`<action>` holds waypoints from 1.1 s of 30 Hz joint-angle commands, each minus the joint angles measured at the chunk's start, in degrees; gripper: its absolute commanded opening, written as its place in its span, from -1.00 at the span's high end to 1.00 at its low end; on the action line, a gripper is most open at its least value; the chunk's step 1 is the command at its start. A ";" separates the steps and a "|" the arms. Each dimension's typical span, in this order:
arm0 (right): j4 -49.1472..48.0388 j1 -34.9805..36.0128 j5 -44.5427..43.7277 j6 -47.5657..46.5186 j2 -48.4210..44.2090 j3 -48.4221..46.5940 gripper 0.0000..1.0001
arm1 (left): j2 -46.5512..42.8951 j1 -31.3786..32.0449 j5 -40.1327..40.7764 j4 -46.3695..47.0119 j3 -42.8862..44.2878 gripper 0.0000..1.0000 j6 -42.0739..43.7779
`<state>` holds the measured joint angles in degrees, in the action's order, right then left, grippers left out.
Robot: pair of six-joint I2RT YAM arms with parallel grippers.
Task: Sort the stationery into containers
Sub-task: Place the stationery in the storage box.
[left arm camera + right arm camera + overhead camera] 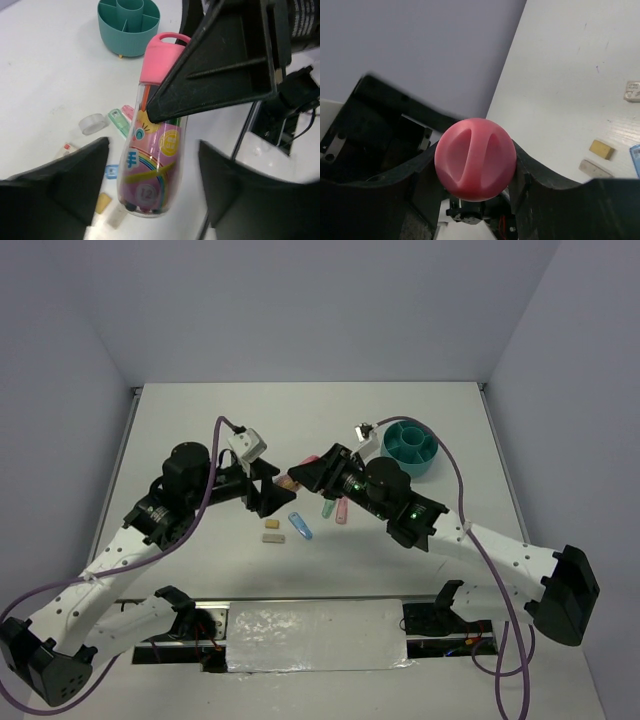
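Observation:
My right gripper [313, 472] is shut on the pink cap [475, 159] of the pink-capped clear case [152, 155] and holds it tilted above the table. My left gripper [267, 490] is open, its fingers on either side of the case's bottom end without touching it. The round teal tub [410, 447] stands at the back right and also shows in the left wrist view [129, 25]. On the table lie a green capsule [327, 508], a pink capsule [341, 510], a blue capsule [300, 526], a beige eraser [271, 525] and a white eraser [271, 537].
A clear capsule [92, 123] lies left of the green one [119, 122] in the left wrist view. The two arms meet at the middle of the table. The table's front edge runs well in front of the erasers.

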<state>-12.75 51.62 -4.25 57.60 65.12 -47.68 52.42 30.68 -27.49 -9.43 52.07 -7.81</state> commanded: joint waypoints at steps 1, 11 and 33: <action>-1.32 -1.07 -2.60 -6.08 -0.26 -3.38 1.00 | -0.39 0.17 3.91 0.04 1.01 -0.82 0.08; 14.33 -28.12 -10.96 -27.27 -2.02 -9.88 1.00 | 4.34 -1.84 33.45 -10.60 4.17 -0.99 -0.53; 15.04 -50.47 1.52 -35.02 16.71 -16.75 1.00 | 9.71 -14.06 32.50 -14.56 6.37 -0.99 -3.96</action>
<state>7.35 1.08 -6.70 23.27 83.48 -65.93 62.08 17.50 6.76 -24.99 56.62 -10.92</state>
